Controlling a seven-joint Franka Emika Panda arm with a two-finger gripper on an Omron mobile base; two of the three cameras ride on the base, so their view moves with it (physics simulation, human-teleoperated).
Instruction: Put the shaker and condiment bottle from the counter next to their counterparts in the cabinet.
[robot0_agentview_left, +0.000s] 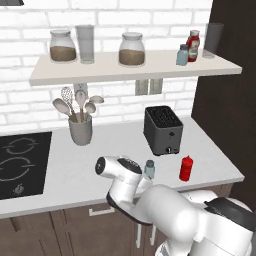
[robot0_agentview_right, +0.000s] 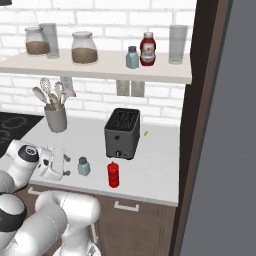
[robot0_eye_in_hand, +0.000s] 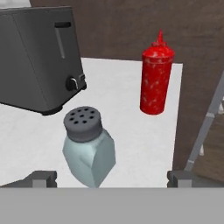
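Two items left to move, none shelved yet. Shaker stands upright on the bench near the front edge, in front of the toaster; condiment bottle stands just to its right, apart from it. My tool sits low and level with the shaker, spread wide, holding nothing; in the hand view the shaker is between the two fingertips but off toward one tip, not centred. From the right base view the tool looks just short of the shaker, small gap, no contact that I can see. I judge the step in hand is the shaker grasp: I'd shift sideways to centre it, push forward until the body is well between the tips, then close on the glass body below the grey cap, not on the cap. It is small and light-looking, so a one-sided touch could tip or skid it toward the bottle. Then lift straight up before swinging, since the toaster is close behind. Target is the cabinet shelf board above; the twin shaker and the labelled red bottle stand side by side toward its right end, with a tall glass further right and a jar to the left, so the free spot beside them is tight. Utensil holder and cooktop are well off to the left, no issue. Shelf front edge overhangs the toaster area, so watch it on the way up.
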